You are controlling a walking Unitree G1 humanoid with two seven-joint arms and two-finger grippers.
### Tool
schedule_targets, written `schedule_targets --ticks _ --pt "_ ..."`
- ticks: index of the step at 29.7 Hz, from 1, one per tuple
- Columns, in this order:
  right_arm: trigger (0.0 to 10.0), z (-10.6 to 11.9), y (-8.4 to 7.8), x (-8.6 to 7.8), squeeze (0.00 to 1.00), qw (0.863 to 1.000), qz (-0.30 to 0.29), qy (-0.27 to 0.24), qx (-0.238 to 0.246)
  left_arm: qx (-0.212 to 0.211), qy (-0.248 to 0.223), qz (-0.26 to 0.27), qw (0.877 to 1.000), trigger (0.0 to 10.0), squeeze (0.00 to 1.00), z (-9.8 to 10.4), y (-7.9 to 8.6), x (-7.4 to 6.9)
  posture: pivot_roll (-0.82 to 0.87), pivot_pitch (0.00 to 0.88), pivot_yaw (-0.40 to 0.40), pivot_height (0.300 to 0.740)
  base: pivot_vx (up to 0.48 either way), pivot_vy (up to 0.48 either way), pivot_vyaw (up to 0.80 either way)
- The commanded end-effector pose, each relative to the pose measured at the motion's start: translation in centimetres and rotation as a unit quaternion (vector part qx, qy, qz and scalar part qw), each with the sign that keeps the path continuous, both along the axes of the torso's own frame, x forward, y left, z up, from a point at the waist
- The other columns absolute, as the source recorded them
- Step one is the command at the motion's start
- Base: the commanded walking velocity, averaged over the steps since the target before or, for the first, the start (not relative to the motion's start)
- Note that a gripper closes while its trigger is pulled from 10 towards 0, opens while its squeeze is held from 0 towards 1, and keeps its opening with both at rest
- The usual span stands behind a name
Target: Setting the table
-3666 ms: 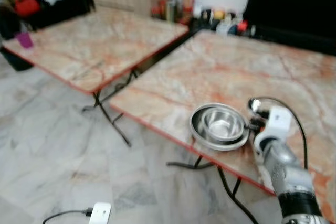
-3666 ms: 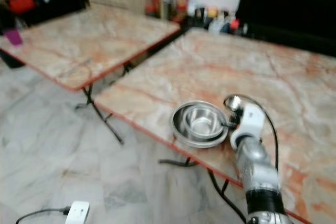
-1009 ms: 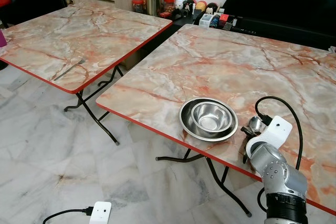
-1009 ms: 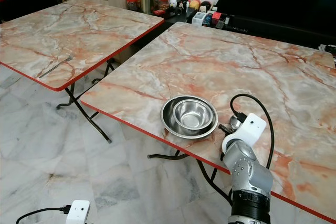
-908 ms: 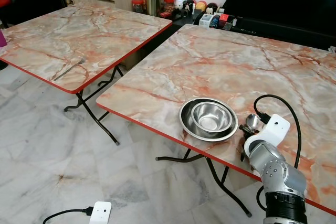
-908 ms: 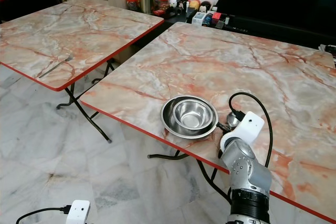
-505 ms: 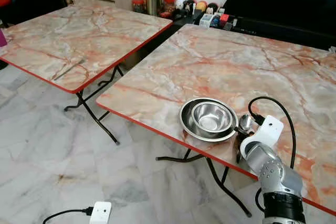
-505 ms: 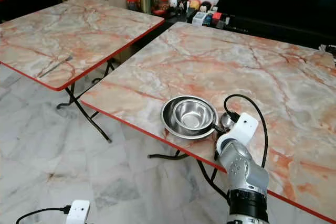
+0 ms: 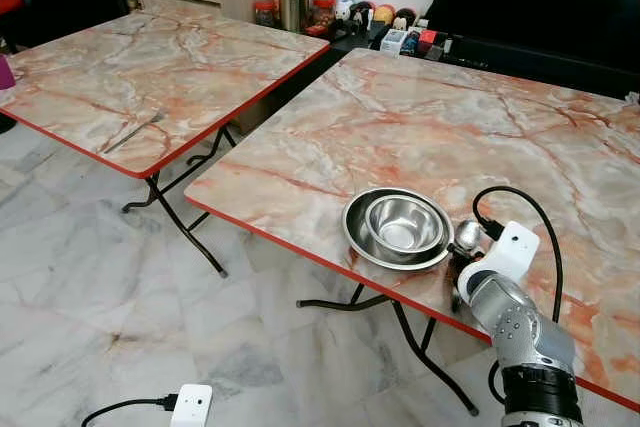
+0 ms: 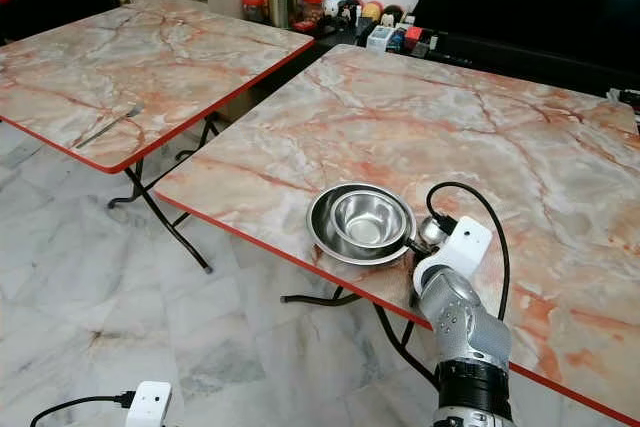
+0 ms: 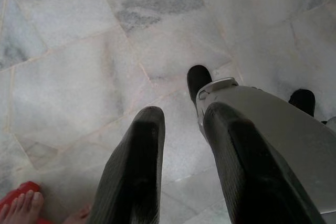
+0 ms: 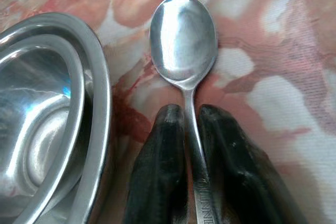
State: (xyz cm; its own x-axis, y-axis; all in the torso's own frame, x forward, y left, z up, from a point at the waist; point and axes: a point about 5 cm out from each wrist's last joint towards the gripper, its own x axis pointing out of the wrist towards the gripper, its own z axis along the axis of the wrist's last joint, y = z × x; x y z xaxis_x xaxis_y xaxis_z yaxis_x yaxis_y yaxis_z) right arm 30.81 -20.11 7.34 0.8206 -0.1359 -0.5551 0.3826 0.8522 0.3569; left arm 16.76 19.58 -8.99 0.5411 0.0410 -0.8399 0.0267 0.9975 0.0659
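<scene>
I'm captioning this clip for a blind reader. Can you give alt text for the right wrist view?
The right gripper holds a spoon by its handle, jaws shut on it, the spoon's head over the marble table. Just beside the spoon sit a steel bowl nested in a plate.

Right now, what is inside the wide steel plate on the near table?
A smaller steel bowl sits inside the steel plate. The bowl looks empty; what lies under it is covered.
</scene>
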Motion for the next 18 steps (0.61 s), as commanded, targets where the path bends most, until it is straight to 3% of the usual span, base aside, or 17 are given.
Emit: schedule_targets --ticks 1,7,8,9,18 --pt "10.0 -0.21 -0.34 0.00 0.92 1.000 -0.005 0.009 -0.005 0.002 0.000 0.001 1.000 10.0 0.00 0.03 0.09 0.04 -0.01 0.011 -0.026 0.736 0.000 0.000 0.00" --pt "10.0 -0.01 -0.31 0.13 0.91 1.000 -0.005 0.004 -0.003 0.003 0.000 0.001 1.000 10.0 0.00 0.03 0.10 0.04 -0.01 0.010 -0.026 0.736 0.000 0.000 0.00" --pt "10.0 0.10 -0.31 0.19 0.31 1.000 -0.006 0.002 -0.003 0.003 0.000 0.001 1.000 10.0 0.00 0.03 0.10 0.04 -0.01 0.008 -0.027 0.736 0.000 0.000 0.00" --pt "10.0 0.14 -0.32 0.22 0.00 1.000 -0.007 0.001 -0.003 0.003 0.000 0.001 1.000 10.0 0.00 0.03 0.10 0.04 -0.01 0.008 -0.027 0.736 0.000 0.000 0.00" --pt "10.0 0.28 -0.90 0.29 0.00 1.000 -0.022 -0.004 -0.009 0.003 0.000 0.000 1.000 10.0 0.00 0.03 0.10 0.04 -0.01 0.006 -0.026 0.736 0.000 0.000 0.00"
